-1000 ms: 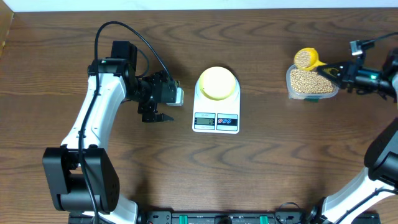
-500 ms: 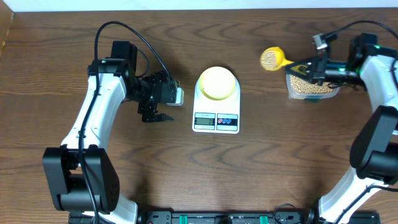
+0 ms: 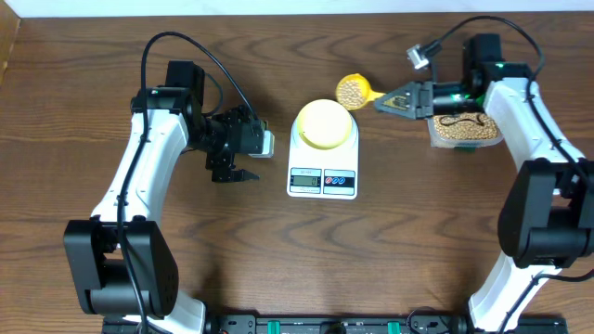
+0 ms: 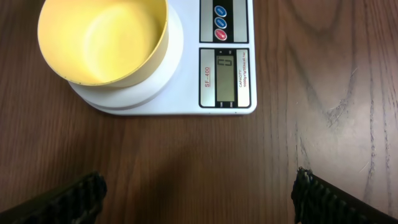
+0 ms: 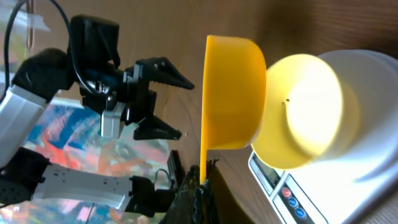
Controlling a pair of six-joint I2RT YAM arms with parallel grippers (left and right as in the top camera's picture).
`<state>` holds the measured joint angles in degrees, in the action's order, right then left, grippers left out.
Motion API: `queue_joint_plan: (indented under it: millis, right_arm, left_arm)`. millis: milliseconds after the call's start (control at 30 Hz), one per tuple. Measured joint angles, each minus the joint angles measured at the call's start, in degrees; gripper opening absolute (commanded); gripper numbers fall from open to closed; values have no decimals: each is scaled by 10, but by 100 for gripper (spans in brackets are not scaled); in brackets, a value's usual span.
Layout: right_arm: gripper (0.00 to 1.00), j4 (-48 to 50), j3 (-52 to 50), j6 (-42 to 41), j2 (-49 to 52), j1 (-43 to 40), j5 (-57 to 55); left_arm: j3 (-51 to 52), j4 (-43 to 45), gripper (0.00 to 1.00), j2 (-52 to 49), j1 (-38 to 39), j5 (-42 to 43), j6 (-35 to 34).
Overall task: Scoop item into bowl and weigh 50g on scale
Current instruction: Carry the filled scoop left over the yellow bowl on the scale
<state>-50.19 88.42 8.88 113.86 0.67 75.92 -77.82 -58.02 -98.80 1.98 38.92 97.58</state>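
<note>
My right gripper (image 3: 397,99) is clenched on the handle of one yellow scoop (image 3: 365,92). The scoop holds tan beans (image 3: 350,88), too many to count. Just past its tip is one pale bowl (image 3: 324,124), sitting on one white scale (image 3: 322,182). Right behind my gripper is one clear tub (image 3: 432,126) with more beans. My left gripper (image 4: 198,183) is spread wide on the far side of the scale and holds nothing. Under it all is a brown wood table (image 3: 418,232).

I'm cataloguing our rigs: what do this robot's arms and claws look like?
The left arm and right arm have white links, black joints and looping black cables. The left claw and right claw are black.
</note>
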Motion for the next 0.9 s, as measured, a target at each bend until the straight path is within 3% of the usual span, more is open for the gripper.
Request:
queue_joint_plan:
  millis: [300,900]
  right_arm:
    - [1,54,0,-57,0,45,-43]
    - [1,101,0,-63,0,112,-264]
  left_arm:
    - [0,0,97,0,0,0,0]
    - [0,0,98,0,0,0,0]
